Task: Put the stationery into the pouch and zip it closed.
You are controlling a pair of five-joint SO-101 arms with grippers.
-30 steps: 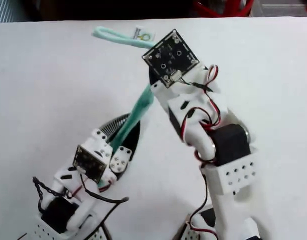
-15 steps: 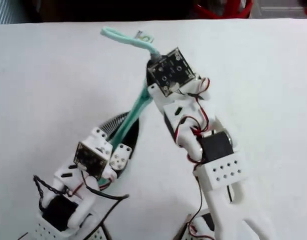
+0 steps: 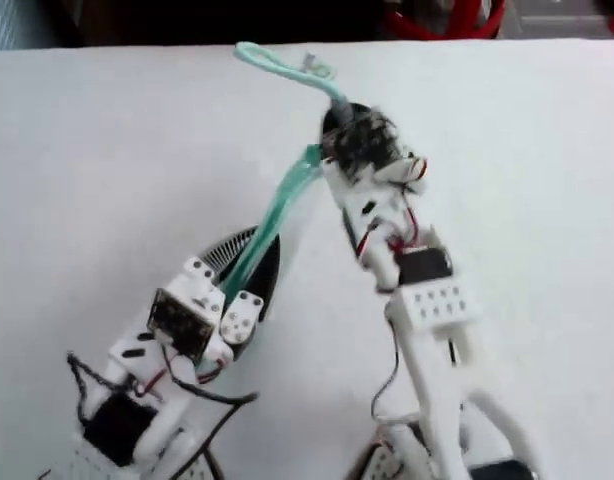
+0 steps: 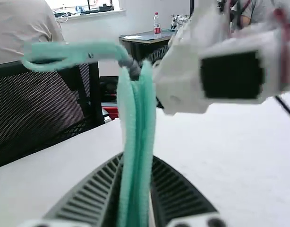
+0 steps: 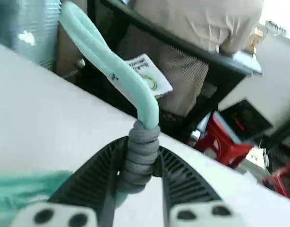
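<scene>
White table (image 3: 87, 150) lies under both arms. Your left pincer (image 4: 136, 163) grips the green pouch (image 3: 287, 195), stretched between them; your right pincer (image 5: 139, 165) grips its grey end (image 5: 144, 135). Pull straight, slowly, left holding firm.

Plain white table (image 3: 97, 150)

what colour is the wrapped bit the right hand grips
Grey wrapping on the mint-green strap; clearest in the right wrist view.
</scene>
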